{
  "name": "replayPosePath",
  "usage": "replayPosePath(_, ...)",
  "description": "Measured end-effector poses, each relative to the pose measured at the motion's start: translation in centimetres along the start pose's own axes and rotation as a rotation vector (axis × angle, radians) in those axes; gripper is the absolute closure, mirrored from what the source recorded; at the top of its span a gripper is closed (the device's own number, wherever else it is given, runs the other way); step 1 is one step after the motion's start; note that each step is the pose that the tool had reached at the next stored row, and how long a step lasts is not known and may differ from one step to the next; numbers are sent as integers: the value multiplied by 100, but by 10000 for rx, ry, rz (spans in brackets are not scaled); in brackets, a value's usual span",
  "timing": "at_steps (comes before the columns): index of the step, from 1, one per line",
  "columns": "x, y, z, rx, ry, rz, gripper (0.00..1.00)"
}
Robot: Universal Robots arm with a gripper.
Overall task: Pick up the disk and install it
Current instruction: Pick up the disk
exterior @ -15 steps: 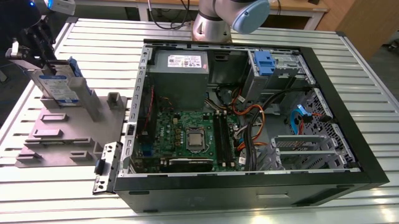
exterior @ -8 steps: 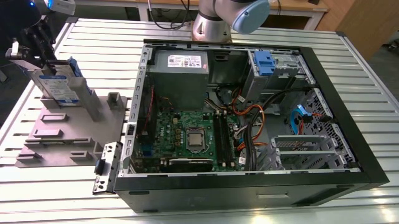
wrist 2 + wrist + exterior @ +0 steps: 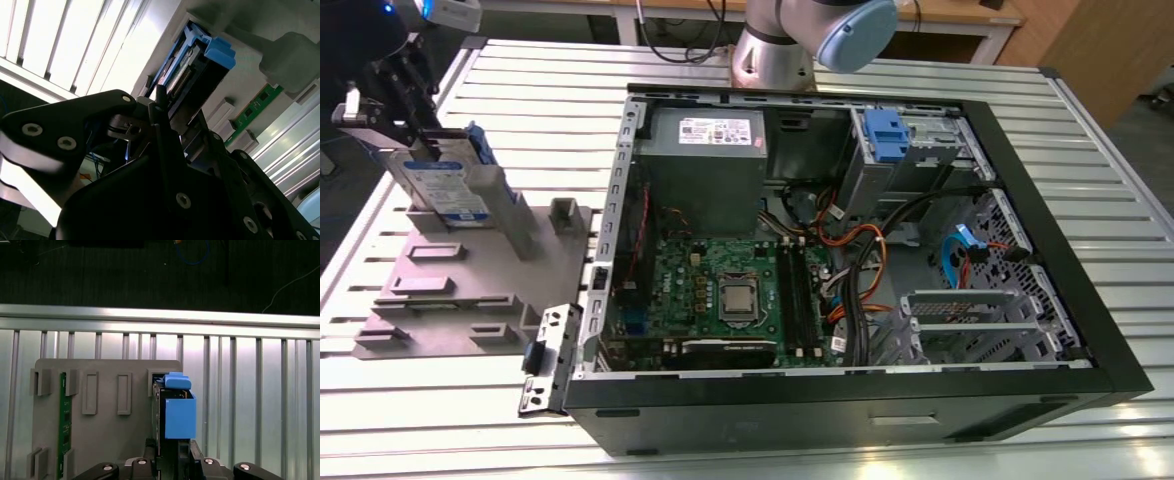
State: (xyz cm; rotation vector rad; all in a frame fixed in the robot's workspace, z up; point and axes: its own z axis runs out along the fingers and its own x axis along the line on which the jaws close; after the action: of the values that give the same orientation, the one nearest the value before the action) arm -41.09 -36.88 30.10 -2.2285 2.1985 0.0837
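Observation:
The disk (image 3: 447,185) stands on edge in a slot of the grey holder (image 3: 467,275) at the exterior view's left, its white-and-blue label facing the camera. My gripper (image 3: 400,135) comes down on its top edge from above, shut on it. In the first wrist view the blue side rail of the disk (image 3: 179,417) rises from between my fingers, the gripper (image 3: 167,450) being at its near end. The second wrist view shows the same disk (image 3: 207,50) past the black fingers (image 3: 159,102). Whether the disk still rests in its slot I cannot tell.
An open computer case (image 3: 1107,330) lies on the slatted metal table (image 3: 520,80), at the exterior view's right. Inside are a drive cage with a blue latch (image 3: 887,135), a power supply (image 3: 707,135) and cables. A green memory stick (image 3: 63,425) sits in the holder.

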Motion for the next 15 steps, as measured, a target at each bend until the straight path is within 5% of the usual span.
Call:
replayPosePath(6, -4, 3, -81, 0, 0, 0, 65)
replayPosePath(15, -2, 3, -84, 3, 7, 58, 65)
